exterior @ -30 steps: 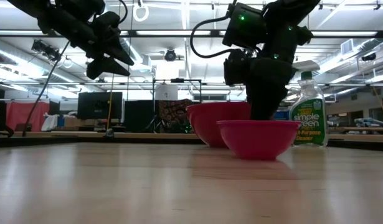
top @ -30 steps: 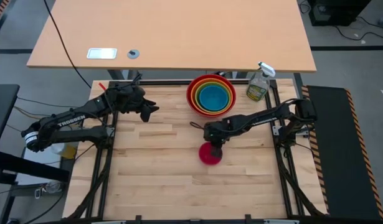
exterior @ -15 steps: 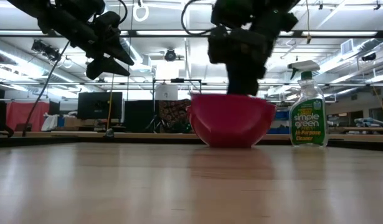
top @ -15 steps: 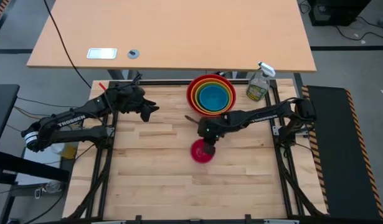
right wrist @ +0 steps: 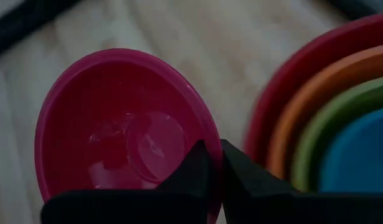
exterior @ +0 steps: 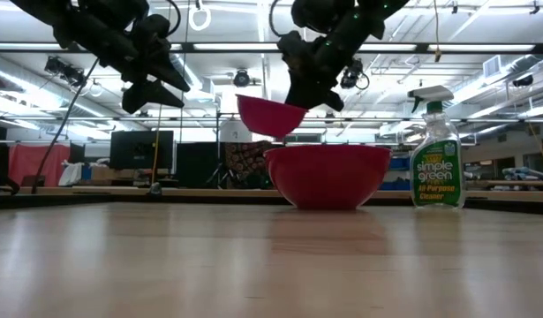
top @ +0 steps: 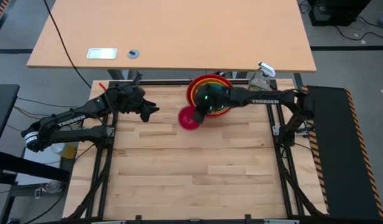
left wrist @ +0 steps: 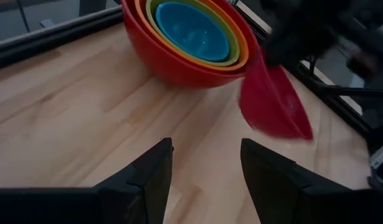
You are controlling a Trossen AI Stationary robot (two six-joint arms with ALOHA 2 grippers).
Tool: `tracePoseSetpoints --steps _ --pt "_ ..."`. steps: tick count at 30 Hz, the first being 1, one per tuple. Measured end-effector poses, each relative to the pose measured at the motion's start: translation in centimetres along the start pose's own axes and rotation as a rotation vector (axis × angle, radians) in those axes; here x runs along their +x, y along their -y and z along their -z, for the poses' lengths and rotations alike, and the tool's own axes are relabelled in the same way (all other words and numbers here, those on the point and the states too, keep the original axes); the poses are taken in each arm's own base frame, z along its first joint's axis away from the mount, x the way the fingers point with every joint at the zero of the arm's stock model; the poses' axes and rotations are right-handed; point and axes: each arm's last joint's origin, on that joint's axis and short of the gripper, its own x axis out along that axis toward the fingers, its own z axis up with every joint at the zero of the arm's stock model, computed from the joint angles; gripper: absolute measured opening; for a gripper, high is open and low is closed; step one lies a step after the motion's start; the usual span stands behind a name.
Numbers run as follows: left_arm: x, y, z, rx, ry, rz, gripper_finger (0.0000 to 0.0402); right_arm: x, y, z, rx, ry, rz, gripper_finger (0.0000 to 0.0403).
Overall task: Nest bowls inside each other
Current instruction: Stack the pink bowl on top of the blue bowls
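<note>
The right pincer (top: 199, 112) is clamped on the rim of the pink bowl (top: 190, 118) and holds it in the air, clear above the tabletop (top: 179, 174), just beside the stack of bowls. In the low view the pink bowl (exterior: 271, 115) hangs a little tilted, higher than the rim of the red bowl (exterior: 328, 175) and to one side of it, not yet over the middle. The stack stands at the far edge of the tabletop: the red bowl (top: 192, 90) is outermost, then the orange bowl (left wrist: 244, 46), the green bowl (left wrist: 231, 53) and the blue bowl (left wrist: 191, 28) innermost, all nested already. So I think the last step is in hand: the smallest bowl is being carried to the stack, and only it remains outside. The next move, as I judge, calls for bringing the pink bowl over the centre of the blue one, making it level, lowering it inside and only then letting go of the rim; if it is released off-centre it may catch on a rim and sit crooked. The left pincer (top: 151, 109) waits above the far left part of the tabletop with its fingers (left wrist: 147, 177) apart, holding nothing. A spray bottle (exterior: 436, 155) stands near the stack.
</note>
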Motion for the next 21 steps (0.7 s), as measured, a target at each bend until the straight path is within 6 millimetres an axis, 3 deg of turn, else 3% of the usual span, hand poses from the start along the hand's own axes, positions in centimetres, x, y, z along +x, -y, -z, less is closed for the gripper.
tracePoseSetpoints --steps 5,12,17,21 --pt "0.0 0.0 0.2 -0.038 -0.024 0.018 0.0192 -2.1 4.3 -2.0 0.165 0.083 0.129 0.0026" --pt "0.0 0.0 0.2 -0.053 -0.028 0.018 0.0192 -4.5 11.0 -1.4 0.359 0.006 0.485 0.0030" --pt "0.0 0.0 0.2 -0.053 -0.025 0.014 0.0192 -3.8 13.8 -0.2 0.390 -0.054 0.526 0.0031" --pt "0.0 -0.1 0.1 -0.041 -0.012 -0.012 0.0192 -2.8 14.3 0.7 0.398 -0.043 0.505 0.0031"
